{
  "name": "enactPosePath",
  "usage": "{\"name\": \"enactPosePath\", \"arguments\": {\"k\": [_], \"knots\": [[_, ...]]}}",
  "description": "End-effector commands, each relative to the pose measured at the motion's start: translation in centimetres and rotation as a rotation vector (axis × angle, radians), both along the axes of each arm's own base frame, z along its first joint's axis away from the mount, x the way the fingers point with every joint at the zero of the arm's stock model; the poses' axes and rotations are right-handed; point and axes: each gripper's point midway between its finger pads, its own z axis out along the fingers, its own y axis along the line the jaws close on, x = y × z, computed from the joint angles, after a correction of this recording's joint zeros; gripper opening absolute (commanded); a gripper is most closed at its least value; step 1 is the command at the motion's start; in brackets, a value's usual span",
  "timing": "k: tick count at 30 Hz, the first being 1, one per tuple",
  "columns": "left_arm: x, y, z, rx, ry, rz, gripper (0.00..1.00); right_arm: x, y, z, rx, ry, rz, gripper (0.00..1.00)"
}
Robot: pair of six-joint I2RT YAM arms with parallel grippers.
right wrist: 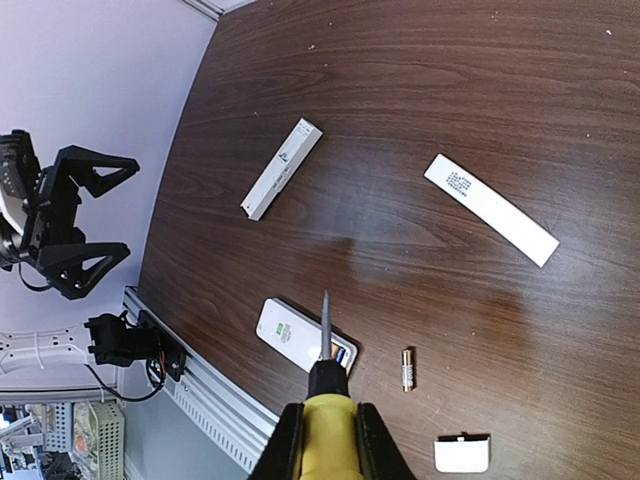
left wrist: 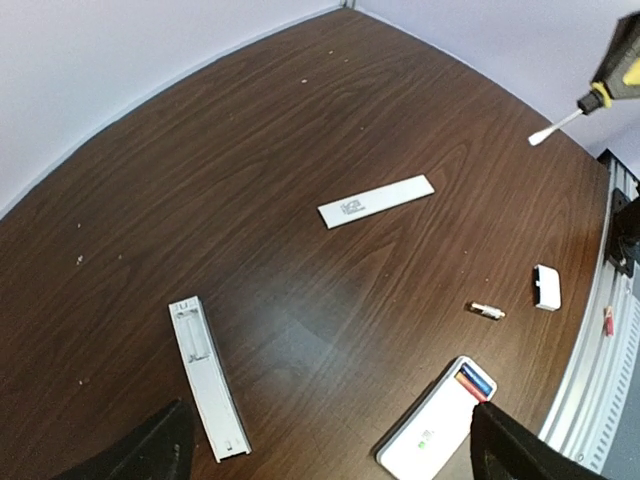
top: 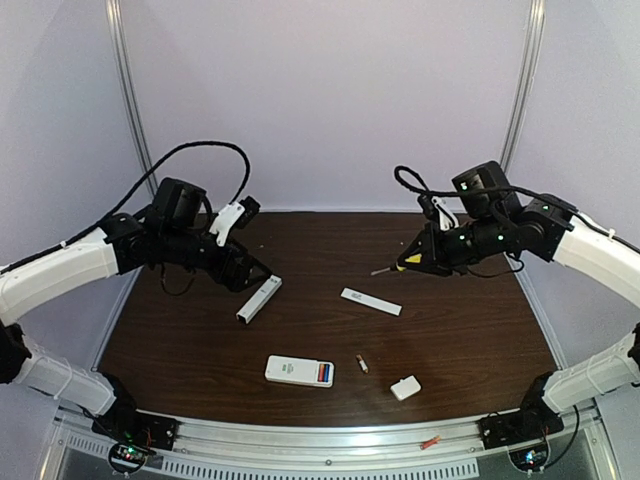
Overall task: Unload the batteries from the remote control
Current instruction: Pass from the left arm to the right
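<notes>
Near centre we see the flat white remote (top: 299, 371); its red and blue batteries (top: 324, 373), perhaps two, are partly hidden in the right wrist view by the shaft of the screwdriver (right wrist: 326, 385). One gold cell (top: 362, 364) lies loose just to the right. Our right gripper (right wrist: 327, 445) clamps the yellow handle; the left gripper (top: 252, 270) gapes wide, empty.
</notes>
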Motion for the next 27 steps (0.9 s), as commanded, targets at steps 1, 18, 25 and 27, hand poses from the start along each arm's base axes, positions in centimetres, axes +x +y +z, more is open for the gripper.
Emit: {"name": "enactPosePath", "arguments": {"k": [1,18,25,27], "knots": [[-1.8,-1.1,2.1,-0.042,-0.226,-0.22,0.97,-0.4,-1.4,-0.9,-0.057,0.012,-0.038,0.0],[-4.5,-1.1,-4.9,0.149,-0.227,-0.549,0.97,-1.6,-3.2,-1.9,-0.094,0.079,-0.092,0.0],[-5.1,-0.9,-7.3,0.195,-0.214,-0.612,0.97,-1.6,-3.3,-2.0,-0.102,0.094,-0.104,0.0],[-5.1,-0.8,-7.9,0.206,-0.212,-0.624,0.97,-1.6,-3.3,-2.1,-0.105,0.097,-0.107,0.0]]}}
